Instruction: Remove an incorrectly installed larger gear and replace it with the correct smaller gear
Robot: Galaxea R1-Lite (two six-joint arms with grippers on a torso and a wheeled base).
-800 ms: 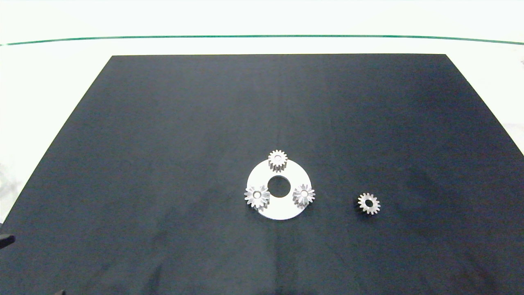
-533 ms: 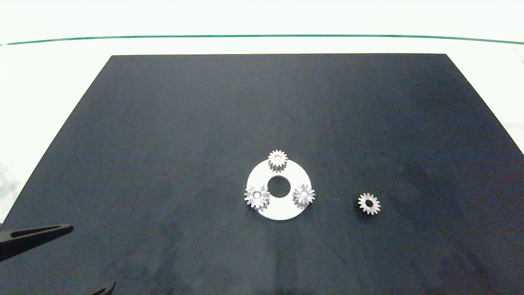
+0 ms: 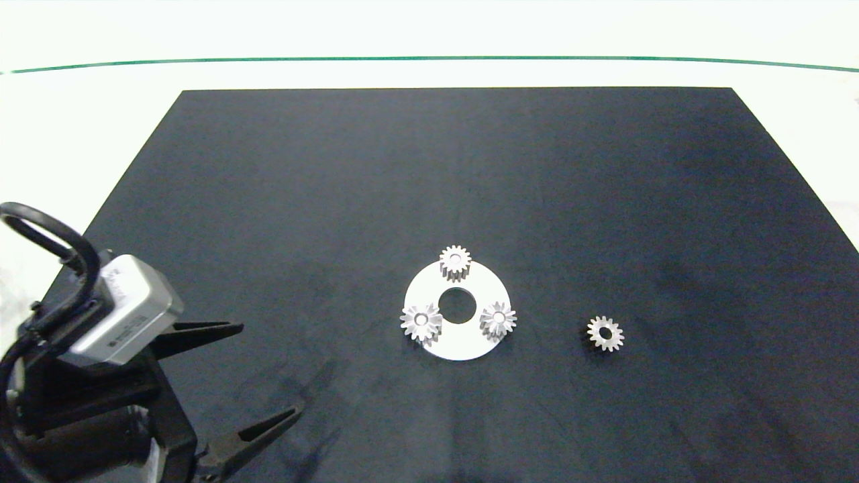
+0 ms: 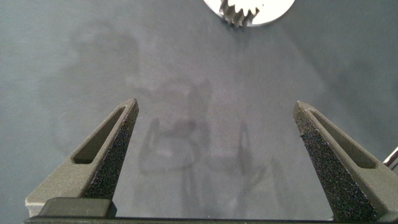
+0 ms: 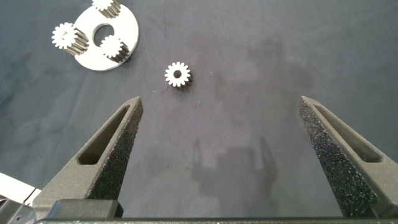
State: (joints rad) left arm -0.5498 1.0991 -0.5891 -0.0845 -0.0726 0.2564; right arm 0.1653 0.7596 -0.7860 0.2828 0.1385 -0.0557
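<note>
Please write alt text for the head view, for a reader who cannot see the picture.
On a black mat, a white disc carries three silver gears, the larger gear at its near left; the smaller gear lies alone to the right. The left gripper, fingers open, enters from the near left corner, well short of the disc. The right arm is out of view.

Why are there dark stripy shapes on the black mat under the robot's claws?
Shadows: in the left wrist view the left gripper, jaws wide open, casts faint streaks on the mat; the right wrist view shows the same below the open right gripper; in the head view they're fainter.
</note>
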